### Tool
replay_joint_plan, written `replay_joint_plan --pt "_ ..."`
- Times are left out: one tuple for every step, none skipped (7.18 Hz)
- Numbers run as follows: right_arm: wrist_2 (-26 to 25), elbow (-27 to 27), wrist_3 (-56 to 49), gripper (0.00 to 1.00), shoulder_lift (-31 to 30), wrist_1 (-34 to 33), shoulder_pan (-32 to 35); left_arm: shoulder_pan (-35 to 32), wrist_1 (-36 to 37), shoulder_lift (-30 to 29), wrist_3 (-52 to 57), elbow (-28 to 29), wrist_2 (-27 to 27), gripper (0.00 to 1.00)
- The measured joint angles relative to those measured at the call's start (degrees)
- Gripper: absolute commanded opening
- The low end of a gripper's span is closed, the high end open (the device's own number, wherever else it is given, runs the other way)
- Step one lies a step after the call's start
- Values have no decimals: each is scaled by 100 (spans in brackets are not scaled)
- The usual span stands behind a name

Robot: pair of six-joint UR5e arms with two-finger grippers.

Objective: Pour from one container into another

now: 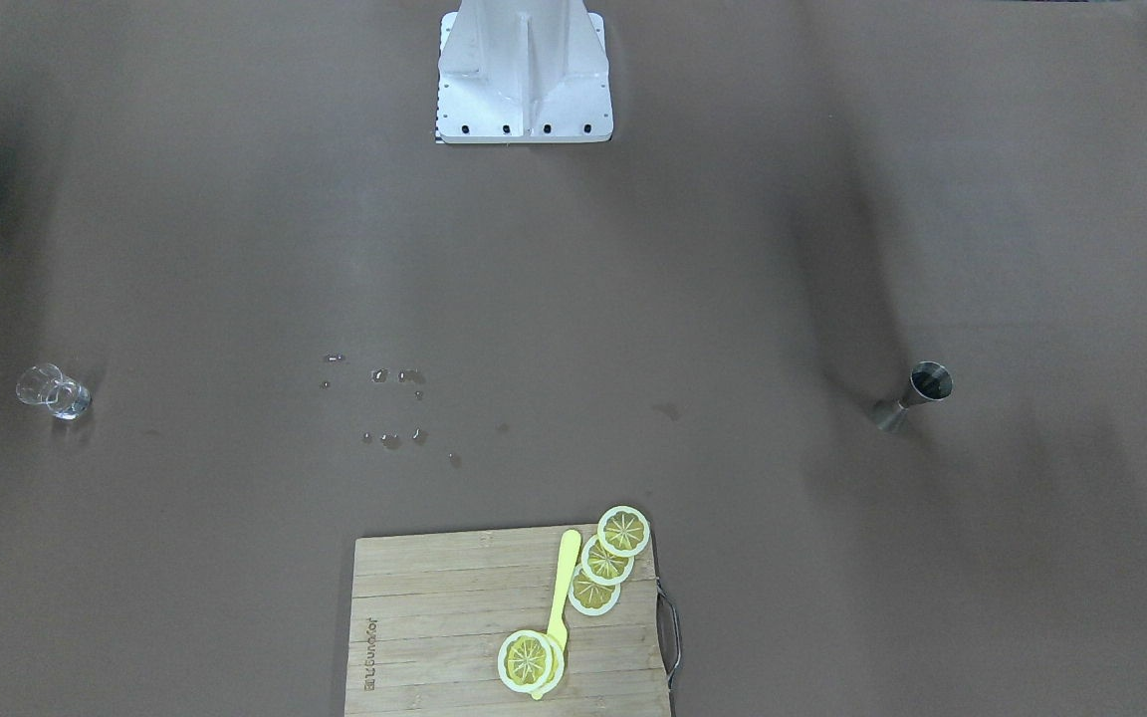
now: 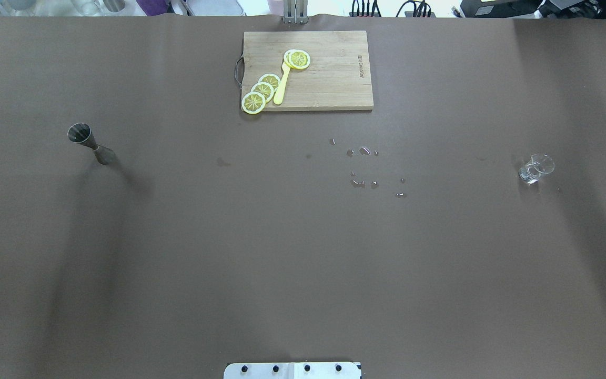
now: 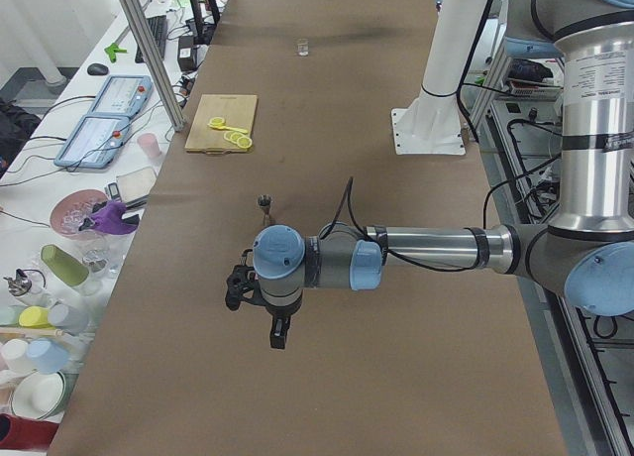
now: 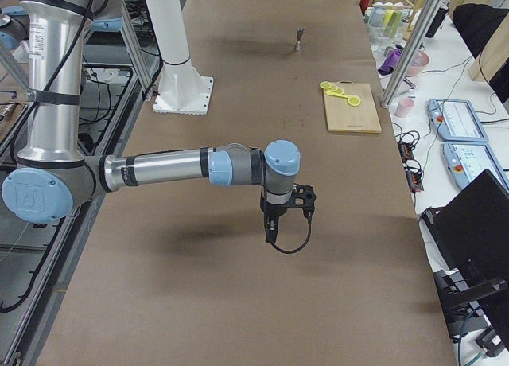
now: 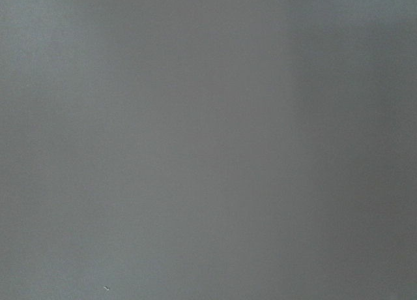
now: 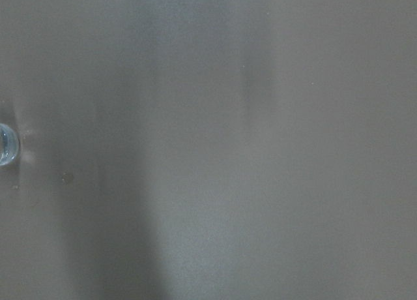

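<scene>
Metal jigger (image 2: 91,144) stands upright on the brown table (image 2: 282,263), far out on the robot's left side, nothing touching it. The clear glass (image 2: 534,168) stands upright far out on the robot's right, well apart from the jigger. It also shows at the left edge of the right wrist view. Whether either holds liquid cannot be told.

Between the two, nearer the glass, a scatter of small droplets (image 2: 364,151) lies on the table. Beyond them, at the far edge from the robot, lies a wooden cutting board (image 2: 334,68). On it are three overlapping lemon slices (image 2: 262,90) in a row by its handle side. A yellow utensil (image 2: 282,87) lies just beside them, with two more overlapping slices at its far end.

The left gripper (image 3: 278,335) hangs above the table with nothing in it, nearer the table's end than the jigger, pointing down. The right gripper (image 4: 270,231) hangs likewise with nothing in it, near the opposite end of the table. Both show only in the side views, so I cannot tell whether their jaws are released or clenched. The left wrist view shows only bare table.
</scene>
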Motion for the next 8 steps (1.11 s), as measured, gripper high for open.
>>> replay_joint_plan --pt "-10 -14 1 100 27 0 -3 0 -3 3 8 -9 -1 98" --pt "-7 -6 -5 100 35 0 -6 0 -7 5 16 -16 -9 98" --pt "7 14 -29 100 38 0 -6 0 -7 4 8 -17 -18 98" --pt "24 34 -55 100 40 0 -5 0 -4 2 3 -18 -23 98" --pt "31 52 -69 100 40 0 -5 0 -4 1 1 -18 -24 98" --pt "34 69 -74 100 40 0 -5 0 -7 1 0 -21 -27 98" --pt "34 75 -76 100 40 2 -4 0 -11 -2 0 -23 -31 98" --pt "35 80 -79 100 40 6 -5 2 -16 -10 0 -28 -33 98"
